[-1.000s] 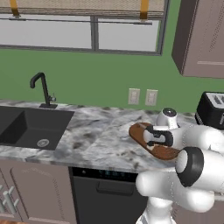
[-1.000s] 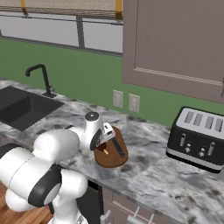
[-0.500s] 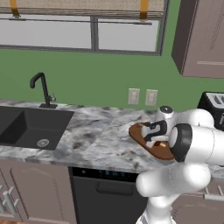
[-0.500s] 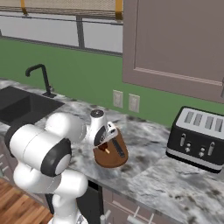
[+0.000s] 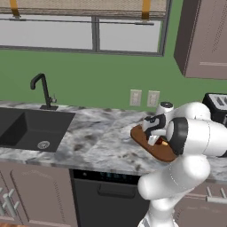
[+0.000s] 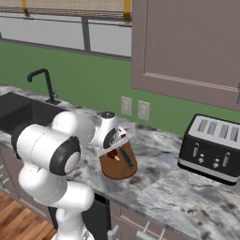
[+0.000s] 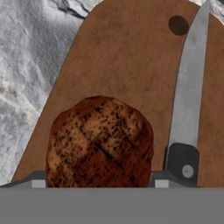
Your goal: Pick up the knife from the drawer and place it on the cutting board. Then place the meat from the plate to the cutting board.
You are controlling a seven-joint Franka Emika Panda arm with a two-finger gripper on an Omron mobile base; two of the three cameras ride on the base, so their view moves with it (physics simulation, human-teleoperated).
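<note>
Kitchen: sink (image 5: 31, 128), toaster (image 6: 212, 148), countertop (image 5: 97, 137)

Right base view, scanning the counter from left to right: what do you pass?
Sink → faucet → gripper over the cutting board, with the meat and knife on it → toaster.

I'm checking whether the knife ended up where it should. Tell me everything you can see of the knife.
The knife is slim, with a plain grey steel-looking blade and a black handle carrying a pale rivet. It lies flat on the cutting board, running lengthwise along one side, its tip reaching past a dark round hole near the board's end. The meat sits beside the handle end, with a strip of bare board between them. In the right base view the knife shows as a dark sliver on the board. Nothing grips it.
</note>
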